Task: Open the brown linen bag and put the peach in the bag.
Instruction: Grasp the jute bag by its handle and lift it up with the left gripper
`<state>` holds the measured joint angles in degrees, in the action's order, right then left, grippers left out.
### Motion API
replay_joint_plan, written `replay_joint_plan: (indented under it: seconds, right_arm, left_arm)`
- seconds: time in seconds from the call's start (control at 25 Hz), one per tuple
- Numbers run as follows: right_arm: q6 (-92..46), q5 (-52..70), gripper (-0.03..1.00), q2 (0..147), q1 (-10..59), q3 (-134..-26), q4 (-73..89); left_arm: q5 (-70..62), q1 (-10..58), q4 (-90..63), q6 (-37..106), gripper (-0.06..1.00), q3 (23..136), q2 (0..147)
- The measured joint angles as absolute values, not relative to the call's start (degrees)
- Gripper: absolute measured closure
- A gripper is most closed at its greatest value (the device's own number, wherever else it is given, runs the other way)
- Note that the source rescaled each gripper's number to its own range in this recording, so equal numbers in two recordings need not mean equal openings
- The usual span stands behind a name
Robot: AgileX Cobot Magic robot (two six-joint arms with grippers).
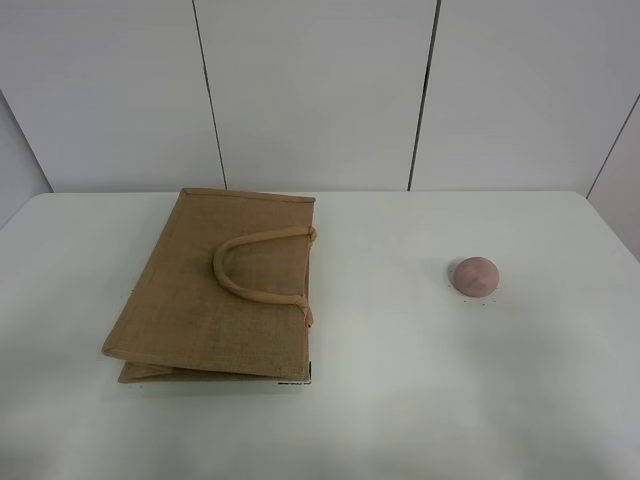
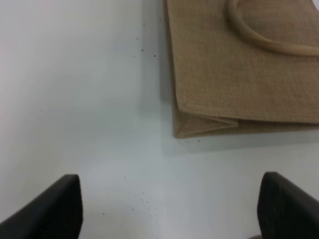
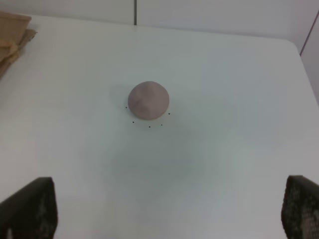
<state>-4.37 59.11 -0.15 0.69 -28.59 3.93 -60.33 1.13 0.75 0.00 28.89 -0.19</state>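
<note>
Step in hand: the very start. Nothing is grasped, the bag is not yet opened and the peach is not yet moved.

Bag [image 1: 215,290]: lies flat on the table [image 1: 400,410], left of centre in the high view, with its side folds tucked in along the near edge. One looped handle [image 1: 250,268] rests on the top face, its ends at the bag's right edge. I take that edge to be the mouth; it faces the peach and is pressed closed. The inside is hidden, but the bag lies so flat that it is probably empty.

Peach [image 1: 474,275]: alone on bare table, right of centre in the high view, well apart from the bag and not in any container.

Left gripper [image 2: 169,211]: fingers [image 2: 52,211] spread wide and released, nothing between them. It is near the bag's folded corner, not touching it.

Right gripper [image 3: 169,211]: fingers [image 3: 30,209] likewise spread and holding nothing, with the peach ahead of it and apart.

Neither arm shows in the high view.

Next move, as I judge it: the left gripper goes to the handle or the upper lip at the mouth edge and lifts to part the two faces. It must catch the top layer only, or the whole bag comes up. The cloth looks limp and the mouth may sag back, so it should be held up while the right gripper closes round the peach and carries it in. The peach is round and could roll if nudged.
</note>
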Motion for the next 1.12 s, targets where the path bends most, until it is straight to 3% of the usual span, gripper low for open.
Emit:
replay_joint_plan:
  seconds: [0.52,1.12]
  right_arm:
    - [-4.4,59.1,-0.03,-0.1,0.7,-28.6,3.9]
    - [-4.4,59.1,-0.03,-0.1,0.7,-28.6,3.9]
  left_arm:
    - [-60.3,1.1,0.7,0.0,-0.06,31.7,3.3]
    - [-53.8,1.1,0.7,0.8,-0.06,59.3,63.5]
